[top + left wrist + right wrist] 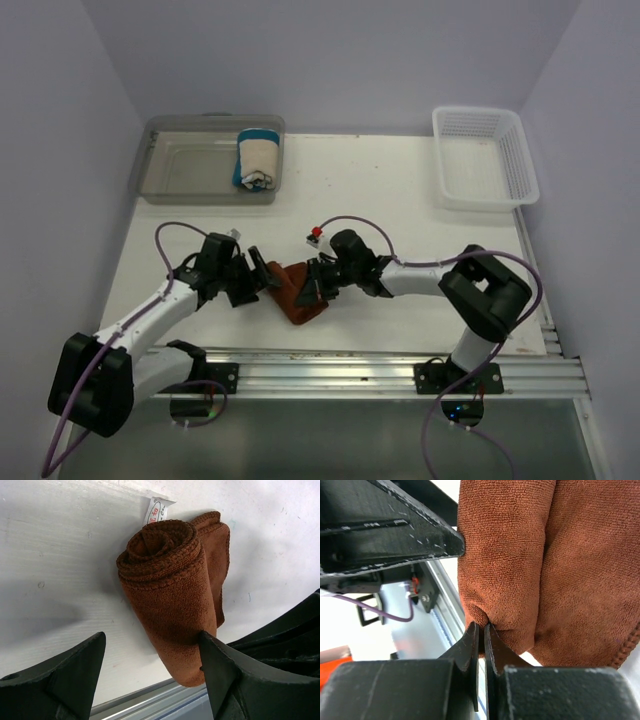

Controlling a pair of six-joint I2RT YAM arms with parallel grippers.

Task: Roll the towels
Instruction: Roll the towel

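The rust-brown towel [298,292] lies rolled up on the table near the front rail, its spiral end and white label [158,510] facing away in the left wrist view. My left gripper [152,636] is open around the roll's [172,590] near end. One of its fingers [225,672] touches the cloth and the other stands apart from it. My right gripper [481,628] is shut on a small fold at the edge of the brown towel [520,555]. The cream towel with blue edges [258,158] sits rolled inside the clear bin [185,170].
A white mesh basket [485,155] stands at the back right. The metal rail [380,362] runs along the table's front edge just in front of the roll. The left gripper's finger [395,530] crosses the top of the right wrist view, close to the right gripper.
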